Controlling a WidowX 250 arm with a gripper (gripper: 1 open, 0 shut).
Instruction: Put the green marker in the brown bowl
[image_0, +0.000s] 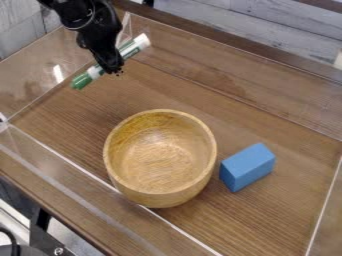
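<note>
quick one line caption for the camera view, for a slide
Gripper shut on the green marker, held above the table behind the empty brown bowl; a blue block sits beside the bowl.

Arm cut off by the top edge, only the dark lower links and gripper (110, 62) in view. Fingertips lost against the black housing, so jaw gap not readable by eye (clamped on the marker (110, 62), by the look of it). Middle of the marker covered by the gripper; only the white end and the green end showing either side. Label print too small to read. Table (267, 110) cropped at right and bottom edges. Clear wall (40, 165) partly washed out by glare along the left. Dark hardware at the bottom left corner cut off, unidentifiable. Far side of the block (247, 165) hidden.
</note>
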